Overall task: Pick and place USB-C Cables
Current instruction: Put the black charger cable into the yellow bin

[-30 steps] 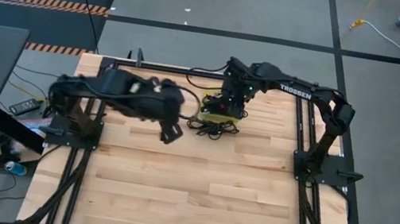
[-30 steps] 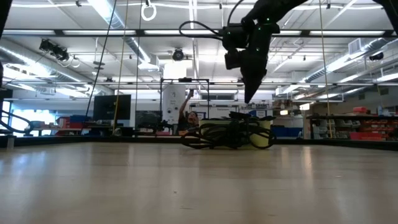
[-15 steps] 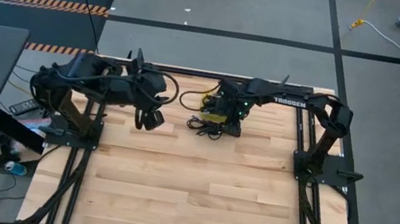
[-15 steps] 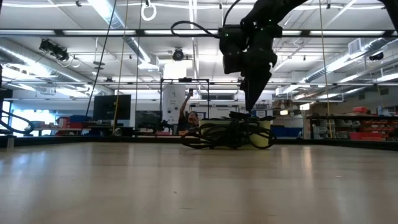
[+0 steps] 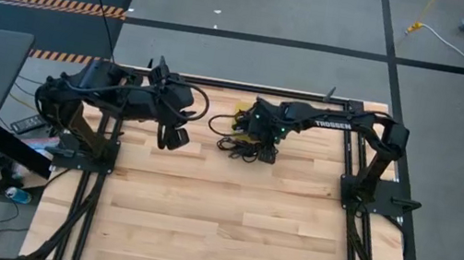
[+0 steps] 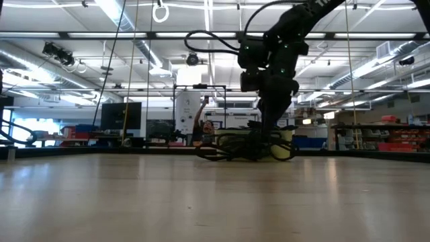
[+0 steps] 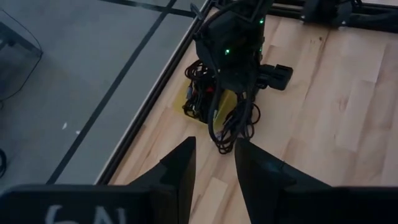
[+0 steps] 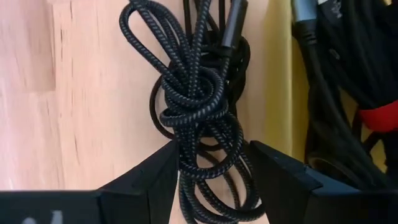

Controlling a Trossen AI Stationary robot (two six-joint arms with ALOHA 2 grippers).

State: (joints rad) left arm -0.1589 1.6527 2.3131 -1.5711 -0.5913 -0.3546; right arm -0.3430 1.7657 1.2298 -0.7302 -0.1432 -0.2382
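A pile of black USB-C cables (image 5: 246, 147) lies at the table's far middle, partly on a flat yellow tray (image 5: 240, 122); it also shows in the low view (image 6: 235, 148). My right gripper (image 5: 260, 142) is down in the pile, open. In its wrist view (image 8: 214, 155) the fingers stand on either side of a braided black cable bundle (image 8: 196, 106) that lies on the wood beside the tray (image 8: 280, 74). A cable with a red band (image 8: 376, 118) lies on the tray. My left gripper (image 5: 173, 137) is open and empty, left of the pile. My right gripper comes at the braided bundle (image 8: 199, 168) from above, one finger on each side of it. Whether the fingers touch it, I cannot tell. The bundle lies on the table.
The table's black frame rail (image 5: 221, 83) runs just beyond the tray. The left wrist view shows the right arm's wrist (image 7: 233, 43) over the pile. Bare wood (image 5: 236, 224) fills the near half of the table.
My left gripper has drawn back from beside the pile toward the table's left and far edge, then stayed still. My right gripper has gone down into the cable pile and a little toward the table's near edge. The cables have not visibly moved.
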